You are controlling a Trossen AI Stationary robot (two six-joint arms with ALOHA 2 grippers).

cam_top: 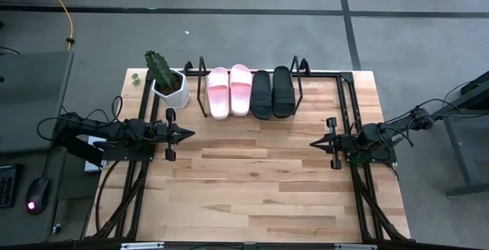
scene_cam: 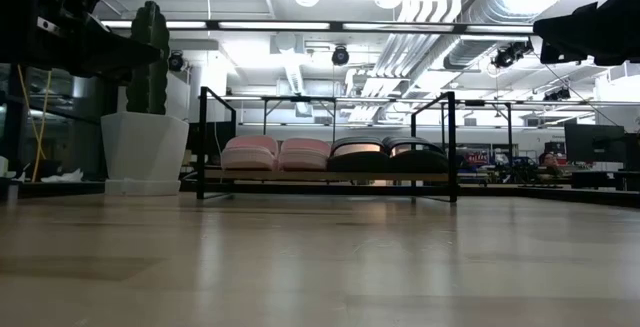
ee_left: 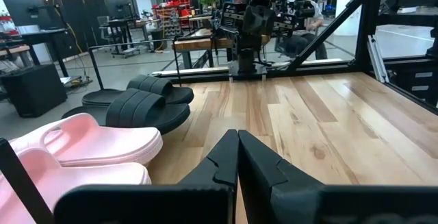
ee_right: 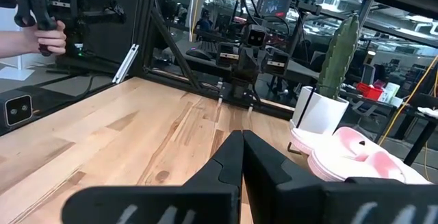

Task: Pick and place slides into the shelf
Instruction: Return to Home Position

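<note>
All four slides sat on the shelf (scene_cam: 452, 142), a thin black wire frame over a pale wood board at the table's back edge; smooth pink slides (cam_top: 229, 91) side by side, ribbed matte black slides (cam_top: 272, 92) right up against them; a white angular pot (cam_top: 173, 89) with a cactus stood just beside the frame. Left gripper (cam_top: 189, 134) and right gripper (cam_top: 313, 143) hovered over the plank table (cam_top: 252, 196), well apart, tips facing each other; both had fingers pinched together on nothing.
</note>
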